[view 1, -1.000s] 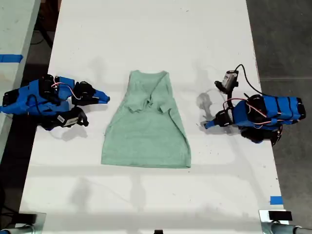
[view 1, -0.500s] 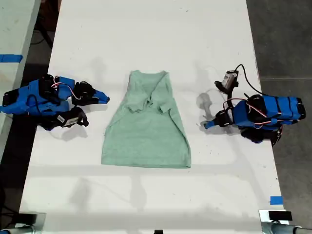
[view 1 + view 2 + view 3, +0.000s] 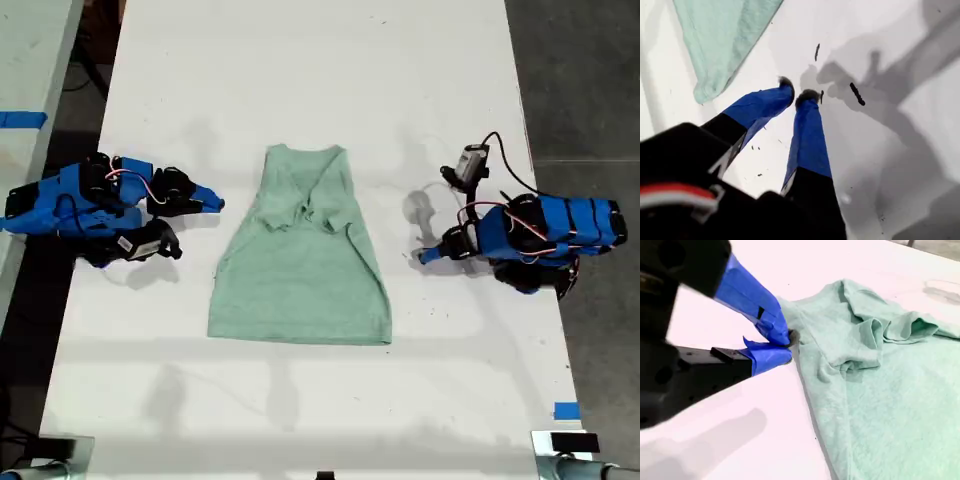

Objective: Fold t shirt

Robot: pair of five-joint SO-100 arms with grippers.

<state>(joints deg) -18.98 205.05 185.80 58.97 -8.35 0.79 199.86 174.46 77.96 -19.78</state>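
Pale mint-green cloth t shirt (image 3: 300, 270): just beyond my second gripper (image 3: 788, 346); my first gripper (image 3: 799, 96) farther off (both pressed together, empty).

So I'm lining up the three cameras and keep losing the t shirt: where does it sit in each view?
Exterior view: the t shirt lies mid-table between the two arms, sleeves folded inward.
First wrist view: only one edge of it shows, beyond my first pincer, not touching.
Second wrist view: it fills much of the picture, my second pincer at its edge.
Shared landmark: the white table.
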